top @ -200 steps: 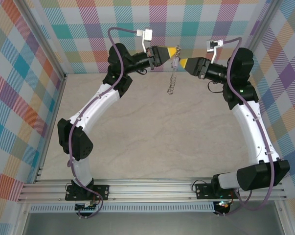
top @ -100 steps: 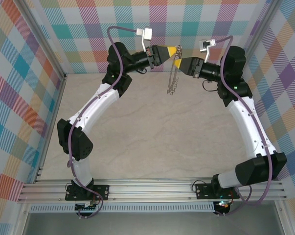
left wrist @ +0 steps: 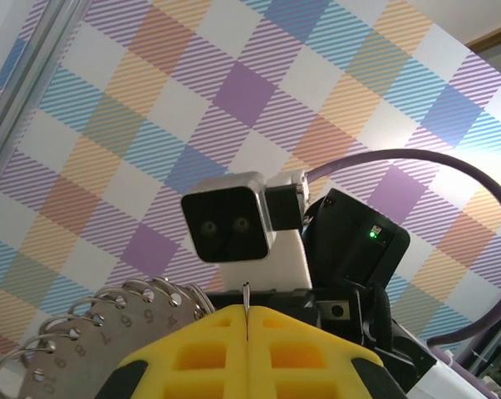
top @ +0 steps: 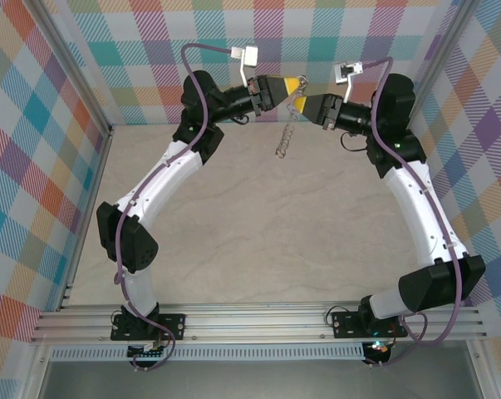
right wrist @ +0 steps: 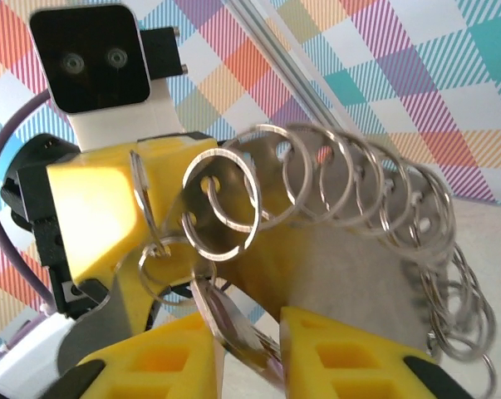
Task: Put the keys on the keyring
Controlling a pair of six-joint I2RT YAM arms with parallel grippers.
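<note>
Left hand (top: 297,86) pinched shut on keyring (top: 285,137), right hand (right wrist: 252,331) still closing around key (right wrist: 227,320), keyring hanging between them

Both arms arch far forward and bend inward, elbows out, tips almost meeting nose to nose. The left tool (top: 295,85) is pressed fully together. The right tool (top: 305,105) has its fingers narrowly parted — whether they are clamping is unclear.

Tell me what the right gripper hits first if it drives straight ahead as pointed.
Probably the looped chain of thin grey metal rings, just past the small silvery key that the right gripper straddles; the left gripper holding the chain lies behind. Depth is unclear.
</note>
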